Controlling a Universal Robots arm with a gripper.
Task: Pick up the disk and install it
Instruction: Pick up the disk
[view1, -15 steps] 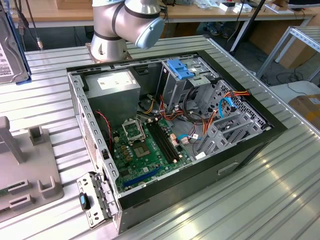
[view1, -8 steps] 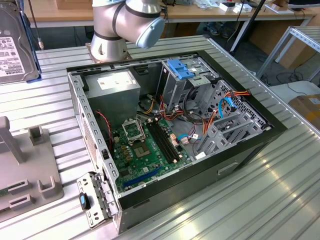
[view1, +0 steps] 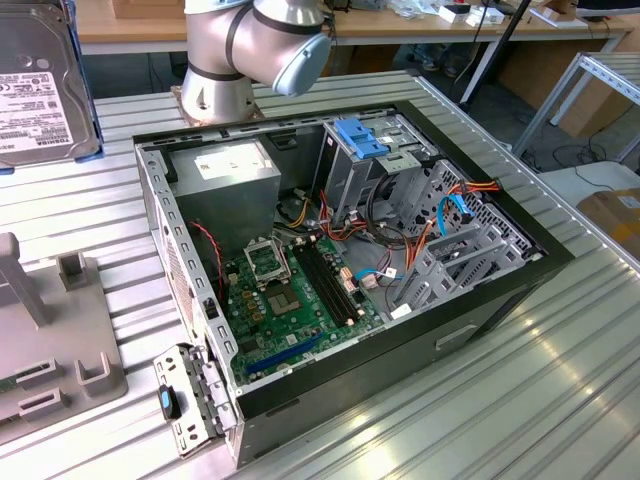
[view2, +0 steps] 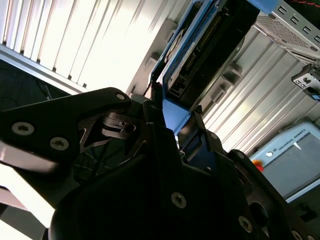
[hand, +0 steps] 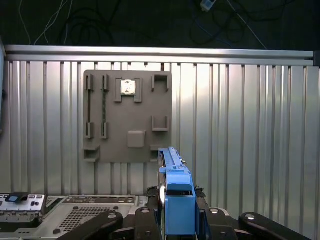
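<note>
Tool (view2: 175, 112) is clamped on the disk (view2: 200, 55). Its black jaws close on either side of the blue carrier frame at one end, w/ the rest of the drive sticking out past them. In the first wrist view the tool (hand: 177, 202) grips that same blue end and the disk (hand: 172, 167) shows edge-on. It is held clear of the tabletop (hand: 250, 125), and the grey fixture plate (hand: 127, 117) lies on the ribs beyond it.

In the exterior view the disk (view1: 40, 80) is off to the exterior view's left of the computer case (view1: 500, 290), outside it and not in any bay. Its grey metal face is toward the camera. The white label on that face carries dark print and barcodes (too small here to make out line by line).

Inside the case, the power-supply box (view1: 225, 170) has a white label w/ print that can't be read. The blue bracket (view1: 365, 135) sits on the drive cage next to it. The fixture plate (view1: 60, 340) lies on the tabletop (view1: 560, 400) beside the case, on the exterior view's left. A grey pendant (view2: 295, 160) w/ a line of print shows in the second wrist view.
</note>
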